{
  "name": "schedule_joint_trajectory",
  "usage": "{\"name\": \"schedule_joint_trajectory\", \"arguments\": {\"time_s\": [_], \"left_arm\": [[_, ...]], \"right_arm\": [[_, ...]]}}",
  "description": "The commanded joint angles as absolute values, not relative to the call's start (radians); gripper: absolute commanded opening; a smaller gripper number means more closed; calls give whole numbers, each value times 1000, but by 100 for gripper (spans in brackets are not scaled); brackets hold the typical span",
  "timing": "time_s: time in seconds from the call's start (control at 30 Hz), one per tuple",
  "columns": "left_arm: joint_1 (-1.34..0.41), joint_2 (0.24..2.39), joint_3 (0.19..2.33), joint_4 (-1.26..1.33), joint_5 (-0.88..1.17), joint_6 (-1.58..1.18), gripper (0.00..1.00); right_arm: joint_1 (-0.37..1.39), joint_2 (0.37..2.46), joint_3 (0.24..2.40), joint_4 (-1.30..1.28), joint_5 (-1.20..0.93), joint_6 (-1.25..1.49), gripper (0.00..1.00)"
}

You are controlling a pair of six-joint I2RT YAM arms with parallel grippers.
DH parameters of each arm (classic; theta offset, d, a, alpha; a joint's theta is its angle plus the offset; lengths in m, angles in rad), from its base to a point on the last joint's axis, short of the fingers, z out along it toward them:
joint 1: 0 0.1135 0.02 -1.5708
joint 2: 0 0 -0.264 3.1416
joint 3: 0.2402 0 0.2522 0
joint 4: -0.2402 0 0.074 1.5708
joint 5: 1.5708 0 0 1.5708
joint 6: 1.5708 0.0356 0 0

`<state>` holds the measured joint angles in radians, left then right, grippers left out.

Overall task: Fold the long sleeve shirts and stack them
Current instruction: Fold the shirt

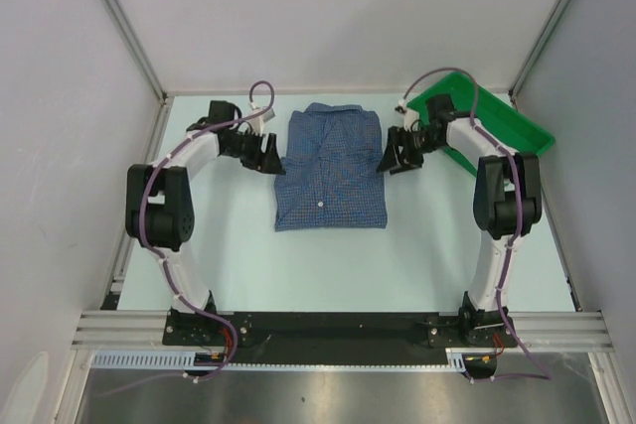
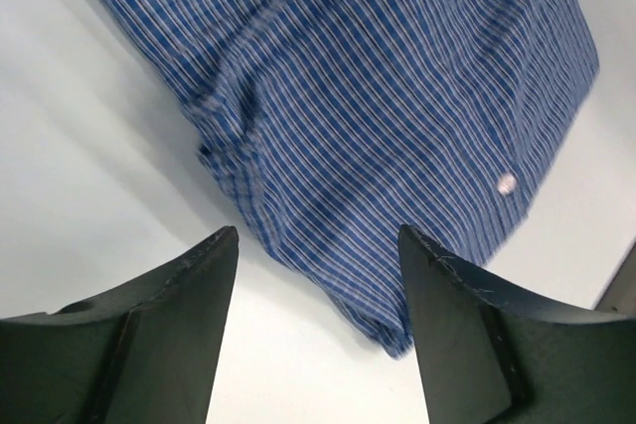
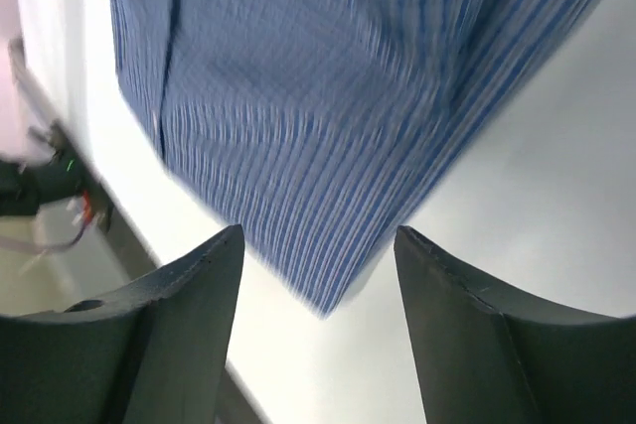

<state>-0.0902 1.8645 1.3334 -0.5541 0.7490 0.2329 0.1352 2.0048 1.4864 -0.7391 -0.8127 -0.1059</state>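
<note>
One long sleeve shirt (image 1: 330,171), blue with fine white check, lies flat on the surface (image 1: 328,275), folded into a rectangle. It sits mid-width, in the far half. Its long axis runs near-far: the collar (image 1: 333,109) points at the far wall and the folded bottom edge faces the arm bases. It is front side up, with a white button (image 1: 320,205) showing toward the near end.

The left pincer (image 1: 270,156) is just beside the shirt's left edge, level with its far half, tips aimed right at the cloth. Its jaws are spread apart and hold nothing. In the left wrist view the folded edge and a near corner of the shirt lie beyond the gap, with bare white surface under the tips. The tips do not touch the cloth.

The right pincer (image 1: 394,158) mirrors it at the shirt's right edge, tips aimed left. Its jaws are also spread and hold nothing. The right wrist view is blurred, with a shirt corner between the two dark fingers (image 3: 169,325).

A green tray (image 1: 517,131) sits at the far right, set at an angle and apart from the shirt. The right forearm passes over its left part.
</note>
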Motion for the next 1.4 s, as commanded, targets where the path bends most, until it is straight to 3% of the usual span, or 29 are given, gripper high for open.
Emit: {"name": "schedule_joint_trajectory", "arguments": {"time_s": [0.0,0.27,0.37,0.47,0.5,0.57,0.7,0.8,1.07,1.13,1.17,1.2,1.27,1.37], "left_arm": [[-87,1963,1440,-543,733,212,72],[-117,2060,1532,-526,718,207,68],[-130,2082,1552,-515,722,206,60],[-149,2089,1559,-496,733,201,48],[-153,2088,1565,-492,735,199,44],[-170,2085,1572,-486,748,198,30],[-198,2054,1578,-469,759,196,8],[-206,2049,1577,-431,759,181,1],[-184,2097,1583,-414,713,152,1],[-169,2095,1563,-390,693,135,11],[-152,2094,1562,-387,699,123,14],[-143,2089,1559,-377,709,117,27],[-115,2050,1517,-341,771,89,38],[-98,1997,1477,-279,799,78,52]], "right_arm": [[143,2088,1637,-635,-746,-58,67],[172,2218,1746,-577,-723,-40,66],[178,2244,1776,-575,-732,-40,59],[176,2244,1770,-572,-719,-38,36],[173,2237,1763,-574,-718,-40,15],[161,2215,1726,-575,-709,-41,0],[130,2139,1652,-557,-713,-44,0],[123,2137,1649,-543,-722,-37,0],[138,2201,1713,-495,-727,-5,2],[140,2213,1729,-508,-724,-5,14],[140,2217,1735,-521,-715,-5,30],[138,2211,1738,-540,-712,-15,39],[127,2175,1738,-552,-704,-26,55],[114,2119,1756,-578,-698,-60,58]]}}
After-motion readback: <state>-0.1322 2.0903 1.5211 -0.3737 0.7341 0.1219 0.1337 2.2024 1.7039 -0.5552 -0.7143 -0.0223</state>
